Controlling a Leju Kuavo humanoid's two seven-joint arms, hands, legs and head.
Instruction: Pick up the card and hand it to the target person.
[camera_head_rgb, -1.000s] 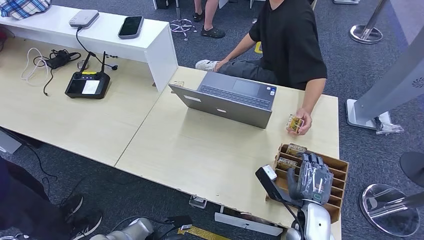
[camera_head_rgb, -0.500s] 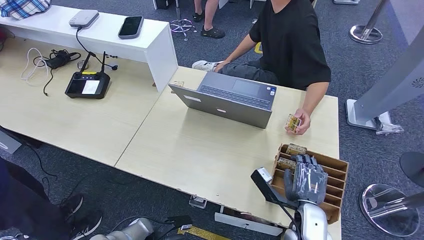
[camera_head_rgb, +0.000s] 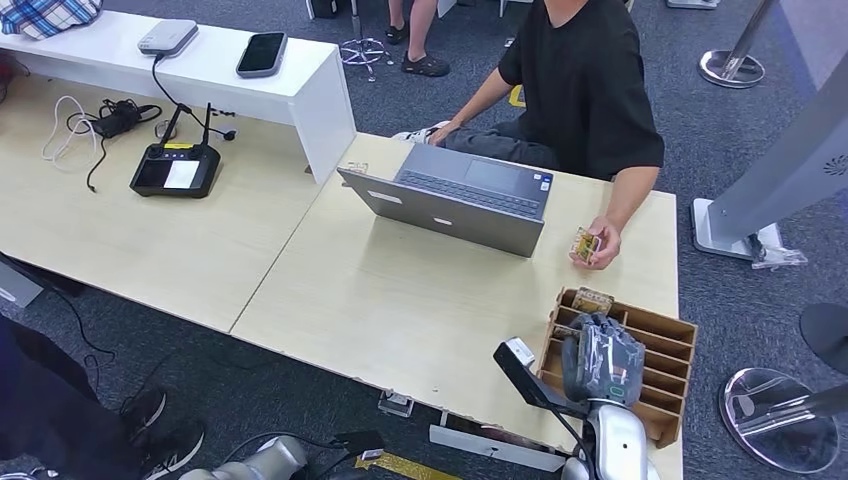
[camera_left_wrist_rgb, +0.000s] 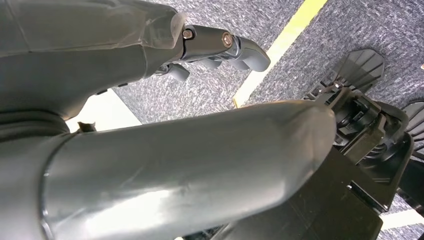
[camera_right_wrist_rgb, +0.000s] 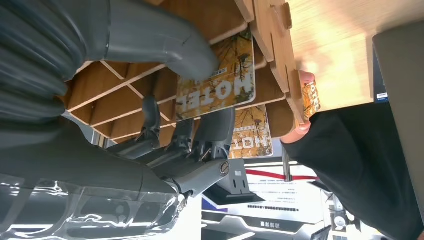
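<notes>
The right hand (camera_head_rgb: 605, 362) is down in the rack (camera_head_rgb: 668, 340), its thumb and fingers (camera_right_wrist_rgb: 212, 135) pinching a card (camera_right_wrist_rgb: 217, 82) between them. The left hand (camera_left_wrist_rgb: 150, 150) hangs over carpet, fingers loose, grasping nothing. Beyond the rack, a person's hand (camera_head_rgb: 597, 243) holds another card on the surface (camera_head_rgb: 400, 290).

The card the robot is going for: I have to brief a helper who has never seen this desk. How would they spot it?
Start at the open laptop on the light wooden desk, then look to the slotted wooden rack at the near right corner. The right hand reaches into it, thumb and fingers around a card printed HOTEL. A similar card sits one slot over, untouched, and the seated person holds another.
</notes>
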